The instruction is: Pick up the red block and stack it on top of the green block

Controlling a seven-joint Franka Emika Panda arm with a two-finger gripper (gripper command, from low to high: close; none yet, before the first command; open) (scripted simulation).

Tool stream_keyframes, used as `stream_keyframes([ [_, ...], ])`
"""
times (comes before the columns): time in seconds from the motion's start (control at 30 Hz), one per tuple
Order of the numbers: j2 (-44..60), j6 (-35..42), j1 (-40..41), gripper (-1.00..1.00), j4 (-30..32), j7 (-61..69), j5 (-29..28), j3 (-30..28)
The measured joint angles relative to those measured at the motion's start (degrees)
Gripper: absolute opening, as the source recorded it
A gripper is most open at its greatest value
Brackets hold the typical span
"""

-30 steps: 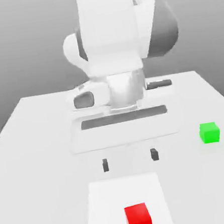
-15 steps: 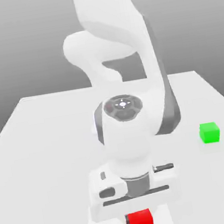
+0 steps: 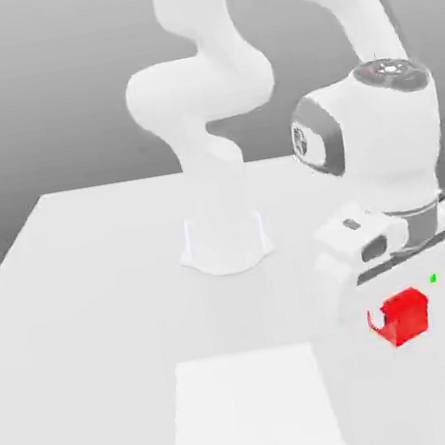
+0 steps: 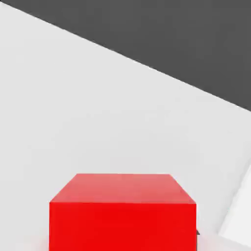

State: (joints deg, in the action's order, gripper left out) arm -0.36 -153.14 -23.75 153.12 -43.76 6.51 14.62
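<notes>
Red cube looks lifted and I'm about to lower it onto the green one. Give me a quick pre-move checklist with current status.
1. Red block held under the gripper, off the table: ok.
2. Block level in the grasp: ok, it looks square in the hand view.
3. Green block located: ok, a sliver shows behind the red block.
4. Red centred over green: cannot tell.
5. Green block's top free: cannot tell, mostly hidden.
</notes>
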Motion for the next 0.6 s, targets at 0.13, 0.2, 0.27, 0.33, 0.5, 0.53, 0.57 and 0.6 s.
stream_keyframes([
  [0.13,-5.73,0.28,-8.03,-1.00,5.29,-2.51,2.52,4.18],
  [0.2,-8.61,0.42,-11.60,-1.00,7.94,-3.76,3.78,7.36],
  [0.27,-10.41,-0.05,-14.71,-1.00,10.14,-5.10,4.43,10.27],
  [0.33,-8.22,-2.78,-14.67,-1.00,10.72,-7.03,2.49,11.65],
  [0.5,1.81,-12.01,-14.11,-1.00,10.67,-15.83,-9.80,9.68],
  [0.53,3.35,-13.33,-14.39,1.00,10.61,-17.55,-12.25,8.69],
  [0.57,3.35,-13.33,-14.39,1.00,10.61,-17.55,-12.25,8.69],
  [0.6,3.35,-13.33,-14.39,1.00,10.61,-17.55,-12.25,8.69],
])
